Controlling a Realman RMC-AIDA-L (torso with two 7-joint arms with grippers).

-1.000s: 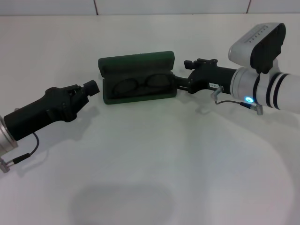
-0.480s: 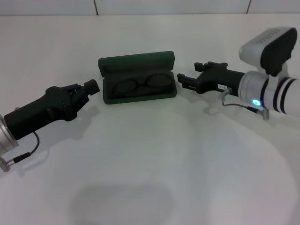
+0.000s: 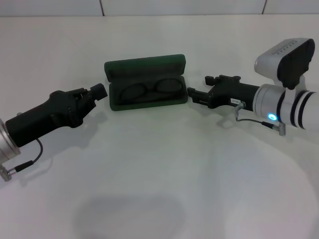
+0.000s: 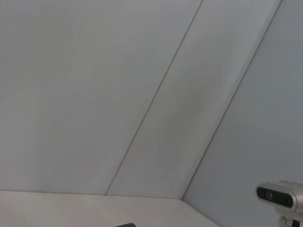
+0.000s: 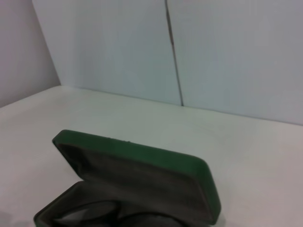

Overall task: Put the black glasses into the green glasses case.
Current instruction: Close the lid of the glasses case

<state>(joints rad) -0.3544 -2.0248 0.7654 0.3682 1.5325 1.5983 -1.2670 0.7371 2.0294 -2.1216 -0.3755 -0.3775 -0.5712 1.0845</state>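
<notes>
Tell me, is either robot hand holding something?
No. The black glasses lie in the open green glasses case; the left gripper and right gripper flank it, touching nothing.

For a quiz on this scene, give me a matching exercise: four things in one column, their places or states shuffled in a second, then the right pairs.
Things:
1. black glasses
2. green glasses case
3. left gripper
4. right gripper

Places or states:
A. just off the case's right end
B. lid open, on the white table
C. lying inside the case
D. just off the case's left end

Pairs: 1-C, 2-B, 3-D, 4-A
</notes>
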